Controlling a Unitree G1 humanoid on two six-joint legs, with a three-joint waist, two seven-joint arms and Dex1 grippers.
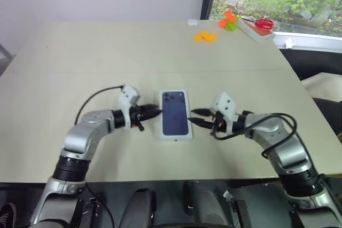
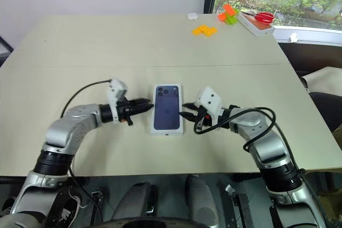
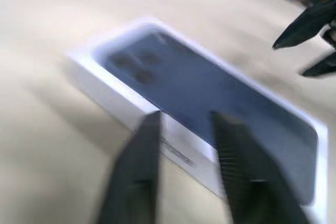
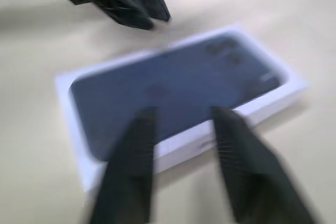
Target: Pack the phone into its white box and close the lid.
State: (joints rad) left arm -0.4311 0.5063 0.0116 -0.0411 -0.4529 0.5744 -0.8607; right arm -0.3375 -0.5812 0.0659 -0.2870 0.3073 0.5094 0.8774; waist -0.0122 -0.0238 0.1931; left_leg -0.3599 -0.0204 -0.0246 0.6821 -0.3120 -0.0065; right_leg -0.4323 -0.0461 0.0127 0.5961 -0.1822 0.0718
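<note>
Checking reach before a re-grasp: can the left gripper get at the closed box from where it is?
Probably yes. The left gripper sits open just beside the lid on its left long side, with the right gripper on the opposite side.

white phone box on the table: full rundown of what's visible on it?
The white box is closed: the lid, printed with a dark blue phone picture with its camera cluster at the far end, sits on it. Looks like cardboard, shallow, rectangular. It lies flat on the beige table, between the left gripper and right gripper; both are open, touching nothing.
</note>
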